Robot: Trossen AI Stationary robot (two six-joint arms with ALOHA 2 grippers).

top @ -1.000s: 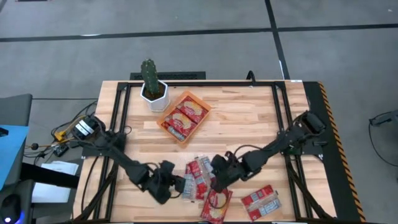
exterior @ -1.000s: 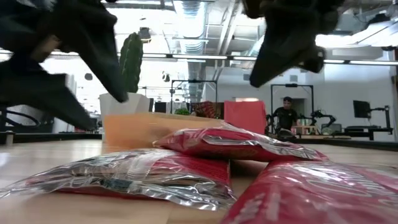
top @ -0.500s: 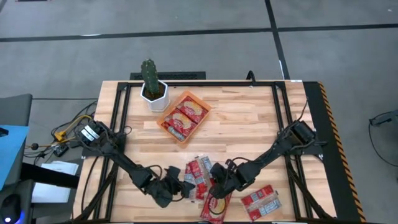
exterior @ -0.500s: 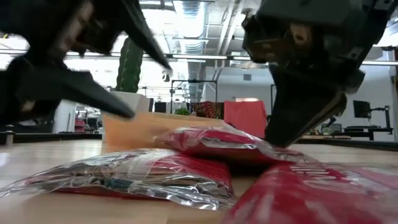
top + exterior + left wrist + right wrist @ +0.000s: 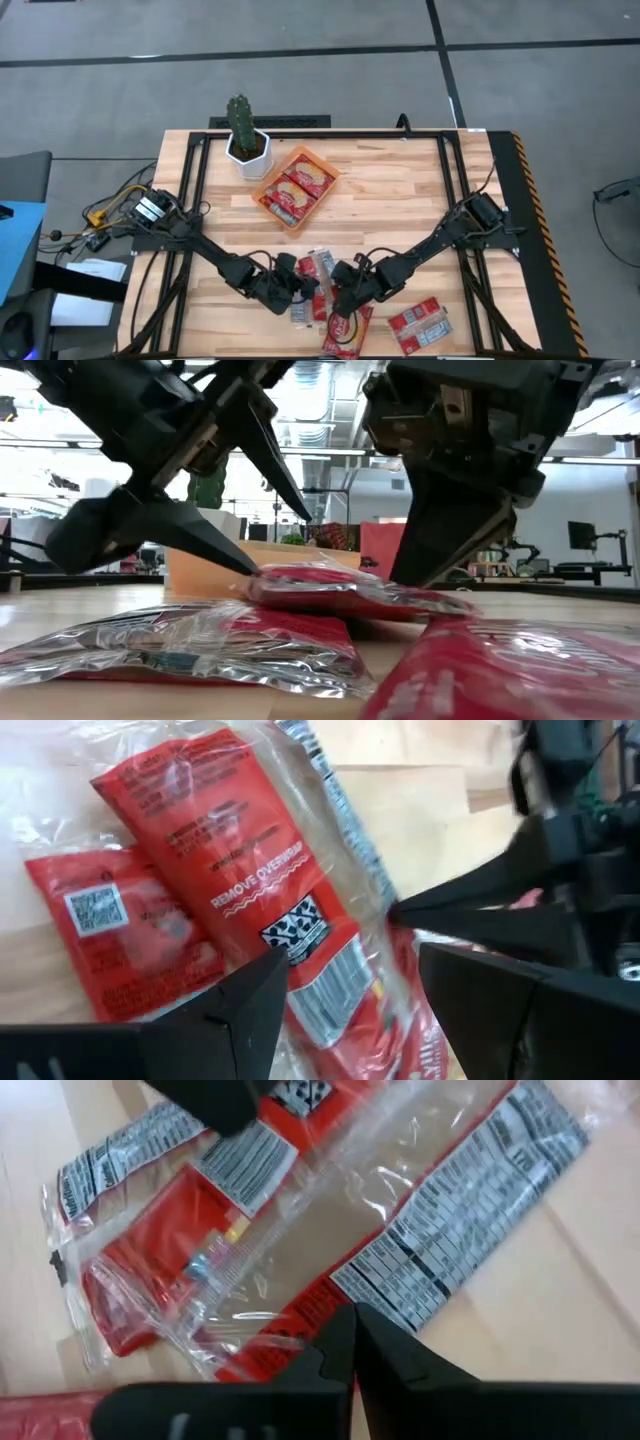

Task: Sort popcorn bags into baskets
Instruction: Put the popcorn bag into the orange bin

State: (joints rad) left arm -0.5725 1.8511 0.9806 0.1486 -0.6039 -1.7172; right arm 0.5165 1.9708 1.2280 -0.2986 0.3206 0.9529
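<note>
Several red and silvery popcorn bags (image 5: 318, 278) lie loosely piled near the table's near edge, and one more (image 5: 420, 325) lies flat to their right. The orange basket (image 5: 270, 183) stands farther back with bags in it. My left gripper (image 5: 306, 285) is open at the pile's left. Its fingers (image 5: 250, 1010) stand either side of a clear-wrapped red bag (image 5: 260, 880). My right gripper (image 5: 338, 297) reaches the same pile from the right. Its fingers (image 5: 400, 1370) are shut, and their tips are on a bag (image 5: 300, 1230). My left gripper has its lower fingertip (image 5: 245, 568) at the left end of the top bag (image 5: 340, 588); whether it touches, I cannot tell. My right gripper comes slanting down from the table's right, and its shut tips meet the bag's red edge (image 5: 320, 1302). The bag lies flat on the pile. Whether the tips pinch the wrap or only rest on it, I cannot tell.
A white pot with a green cactus (image 5: 243, 135) stands beside the basket's far left corner. Black rails (image 5: 460, 190) run along the table's sides. Bare wood (image 5: 400, 200) lies between the basket and the right arm. A further bag (image 5: 345, 332) lies at the near edge.
My right gripper has come down onto the pile of bags, a little toward the near edge. My left gripper, still open, has moved toward the table's right, up to the pile's left side. The top bag has shifted a little to the left; the other bags lie about as they did.
</note>
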